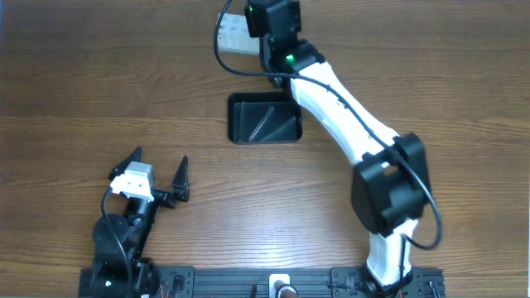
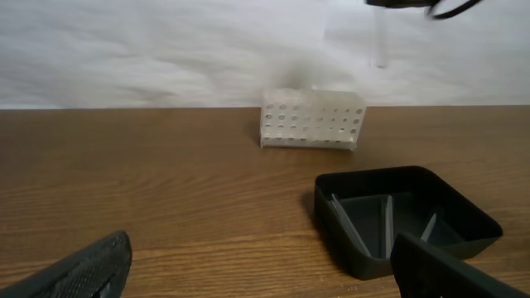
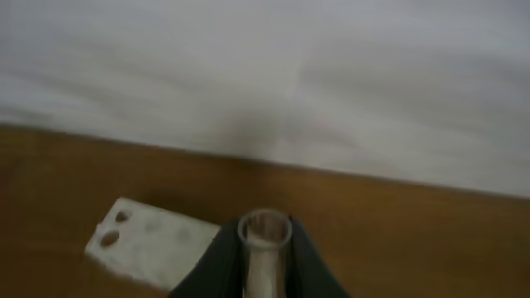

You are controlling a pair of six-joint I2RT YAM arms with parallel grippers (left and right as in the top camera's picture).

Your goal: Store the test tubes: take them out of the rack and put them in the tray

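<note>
Right jaws: pinched on a test tube [image 3: 265, 234], held clear above the rack [image 3: 149, 240].
Left jaws: spread, idle.
Risk: tube may be dropped short of the tray [image 1: 234, 124] if loosely held.

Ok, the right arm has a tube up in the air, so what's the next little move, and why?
Probably swing the right gripper toward the black tray, keeping its height. It is shut on a test tube lifted clear of the white rack, and the tray already holds tubes lying flat.
</note>
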